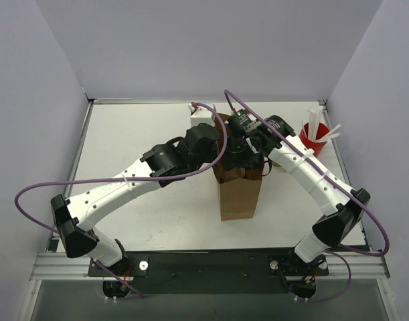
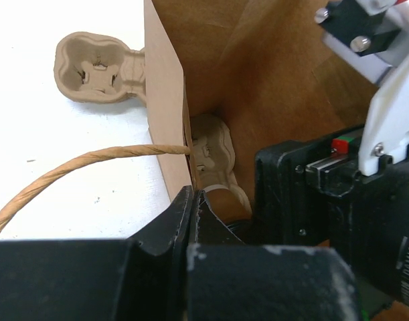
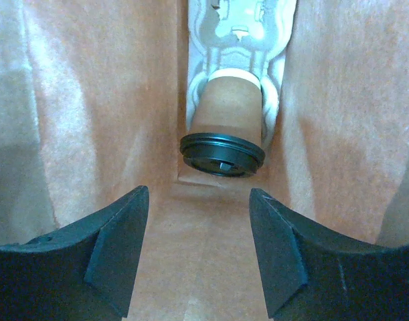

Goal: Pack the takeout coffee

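While left gripper [image 2: 191, 215] is pinching one paper bag [image 1: 239, 194] on the worktop [image 1: 137, 134], my right gripper [image 3: 198, 194] is gaping (empty) over one takeout coffee [image 3: 225, 124].

Both arms same build: left arm [image 1: 117, 190] and right arm [image 1: 311, 172] have white link shells, black joint housings, a purple cable [image 1: 30, 194] looping off each. Right gripper [image 3: 197, 200] fingers [image 3: 117, 247] black, wedge-shaped (matte, faceted inner faces). Wrist end carries a white bracket [image 2: 391, 114], silver screws [image 2: 360, 43], small red-and-green marker [image 2: 343, 142], plus white lettering on the black motor [image 2: 365, 221].
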